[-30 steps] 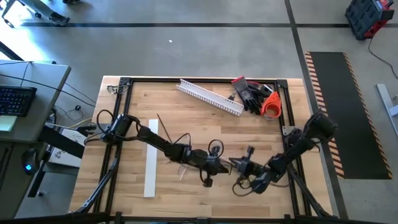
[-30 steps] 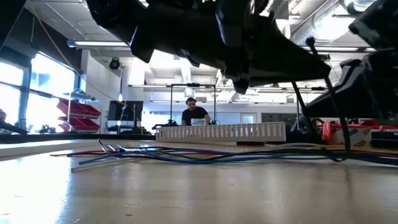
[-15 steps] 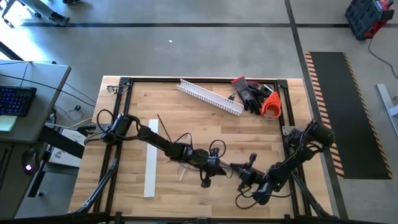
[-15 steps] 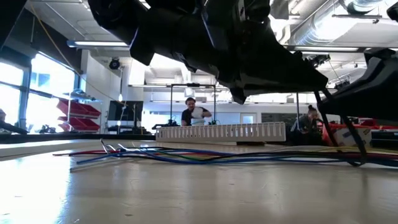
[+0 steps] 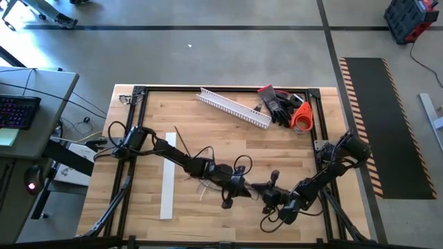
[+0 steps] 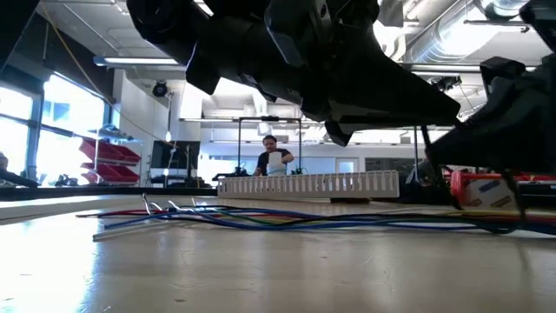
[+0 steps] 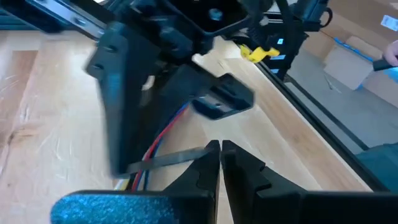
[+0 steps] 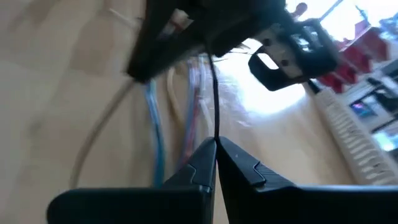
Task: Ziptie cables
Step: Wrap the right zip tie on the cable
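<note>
Left gripper (image 5: 243, 187) fingers together, pinching thin strip, likely ziptie; right gripper (image 5: 266, 194) clamped on thin black strand, just beside it. Cables (image 6: 261, 217) lie loose mid-table beneath. Risk: grippers collide, strand slips, bundle spreads.

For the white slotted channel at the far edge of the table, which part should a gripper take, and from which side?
Probably the free left end of the white slotted channel, from above, fingers across its narrow width. It lies flat and slanted along the far edge; its right end runs up close to the gloves and an orange object, so that end is crowded. The slotted walls give narrow edges to pinch.
</note>
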Robot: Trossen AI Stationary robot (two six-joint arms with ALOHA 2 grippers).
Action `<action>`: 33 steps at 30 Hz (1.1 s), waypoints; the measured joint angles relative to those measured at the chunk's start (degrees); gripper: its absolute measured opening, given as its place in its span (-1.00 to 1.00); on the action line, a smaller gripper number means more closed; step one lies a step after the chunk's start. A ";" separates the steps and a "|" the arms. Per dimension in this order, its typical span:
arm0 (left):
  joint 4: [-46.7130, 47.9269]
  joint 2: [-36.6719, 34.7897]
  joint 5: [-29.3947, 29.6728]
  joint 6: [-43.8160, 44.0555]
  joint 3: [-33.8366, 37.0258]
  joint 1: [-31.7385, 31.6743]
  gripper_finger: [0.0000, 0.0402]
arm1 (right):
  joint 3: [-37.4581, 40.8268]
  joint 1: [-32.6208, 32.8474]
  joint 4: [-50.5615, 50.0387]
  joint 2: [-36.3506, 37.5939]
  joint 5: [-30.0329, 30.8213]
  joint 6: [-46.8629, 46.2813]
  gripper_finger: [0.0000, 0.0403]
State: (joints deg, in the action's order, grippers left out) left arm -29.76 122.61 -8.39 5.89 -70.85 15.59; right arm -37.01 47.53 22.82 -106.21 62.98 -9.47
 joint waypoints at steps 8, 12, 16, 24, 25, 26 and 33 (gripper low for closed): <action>-0.18 0.00 -0.10 -2.37 0.00 0.02 -1.00 | 0.00 0.05 0.04 0.00 3.04 1.12 -1.00; -2.49 0.00 -0.58 -5.58 0.00 0.23 -1.00 | 0.00 2.14 -0.04 0.02 5.69 -1.30 -1.00; -5.90 0.00 -4.13 -7.79 0.00 0.26 -1.00 | 0.00 4.50 -0.47 0.02 8.00 -4.42 -1.00; -8.17 0.41 -5.09 -7.98 0.00 -0.35 -1.00 | 0.00 5.88 -0.75 0.02 8.85 -8.43 -1.00; -8.36 0.64 -5.13 -7.80 0.00 -0.33 -1.00 | 0.00 5.88 -0.74 0.02 8.84 -8.05 -1.00; -9.13 1.14 -5.36 -7.45 0.00 -0.33 -1.00 | 0.00 5.82 -0.73 0.02 8.73 -7.40 -1.00; -10.79 3.26 -6.57 -4.56 0.02 -0.71 -1.00 | -0.53 5.34 -0.84 0.02 7.79 -1.26 -1.00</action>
State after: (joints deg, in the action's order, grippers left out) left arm -40.55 125.86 -14.96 1.33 -70.83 14.89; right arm -37.54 52.86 21.98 -106.19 70.78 -10.73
